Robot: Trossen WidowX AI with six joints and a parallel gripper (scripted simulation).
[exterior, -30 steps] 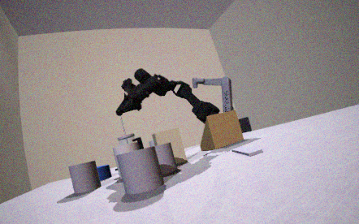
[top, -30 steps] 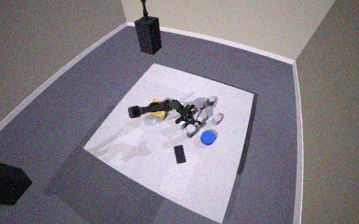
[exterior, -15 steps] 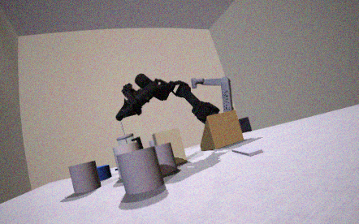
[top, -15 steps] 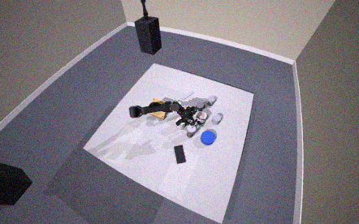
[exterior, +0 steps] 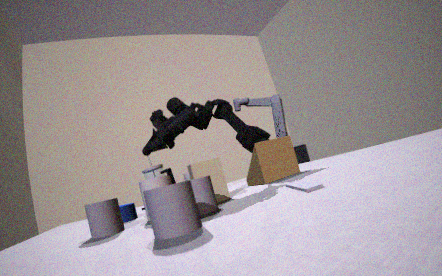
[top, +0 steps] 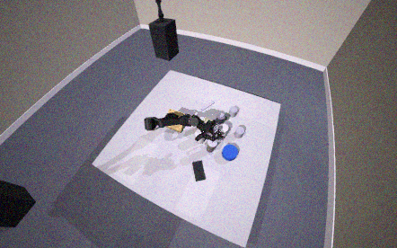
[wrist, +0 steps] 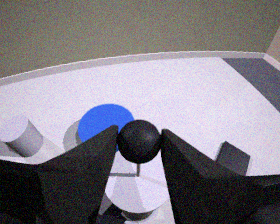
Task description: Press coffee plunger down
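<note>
1. The gripper has its jaws clamped on the black plunger knob, one dark finger on either side of the ball in the wrist view.
2. The coffee press stands upright on the white counter, behind a large grey cylinder and beside a smaller one; a blue disc lies on the counter just beyond the press.
3. A short length of rod shows above the press lid in the exterior view, so the plunge looks unfinished.
4. The risk: the arm reaches in at a slant, and any sideways push on the knob could tilt or slide the press into the cylinders around it.
5. Opening before the rod bottoms out would leave the plunger short.
</note>
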